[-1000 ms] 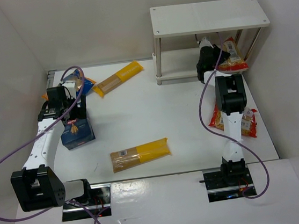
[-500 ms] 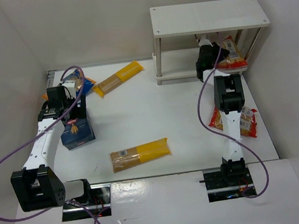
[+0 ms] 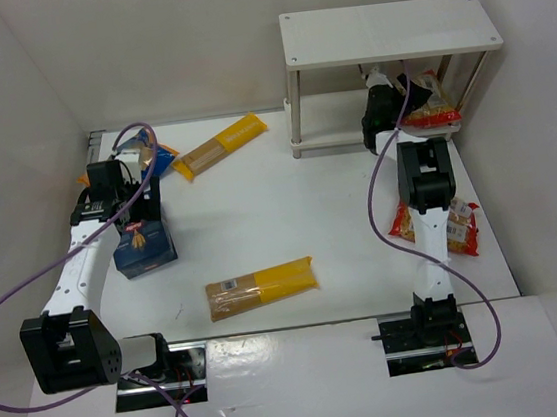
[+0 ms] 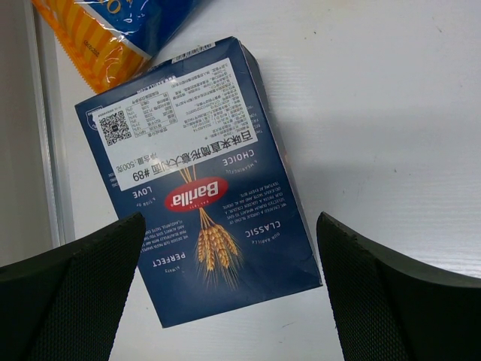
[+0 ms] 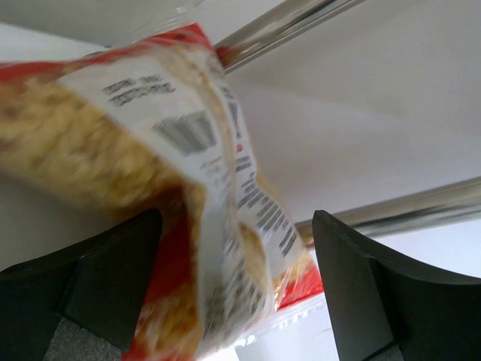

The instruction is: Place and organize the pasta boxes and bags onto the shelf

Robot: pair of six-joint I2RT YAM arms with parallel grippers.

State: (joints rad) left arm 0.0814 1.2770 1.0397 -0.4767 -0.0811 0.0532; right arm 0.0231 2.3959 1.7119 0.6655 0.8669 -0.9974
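Observation:
Under the top board of the white shelf (image 3: pixel 389 30), my right gripper (image 3: pixel 385 86) reaches over the lower tier. Its jaws stand wide apart, open. A red-edged bag of short pasta (image 5: pixel 150 150) hangs blurred between them, at the shelf's right end (image 3: pixel 434 105). A second red-edged bag (image 3: pixel 459 228) lies on the table beside the right arm. My left gripper (image 4: pixel 229 248) hovers open over the dark blue box (image 4: pixel 195 173), which lies flat at the table's left (image 3: pixel 144 249). The fingers (image 4: pixel 83 278) straddle the box without touching it.
A blue-orange bag (image 3: pixel 157 157) lies just behind the box. One yellow spaghetti pack (image 3: pixel 221 145) lies at the back, another (image 3: pixel 260 287) near the front middle. A chrome shelf leg (image 5: pixel 285 26) runs close behind the bag. White walls enclose the table.
My right gripper's jaws have opened wide from being shut on the red-edged bag, and the bag has come loose on the lower tier. The left arm has not moved.

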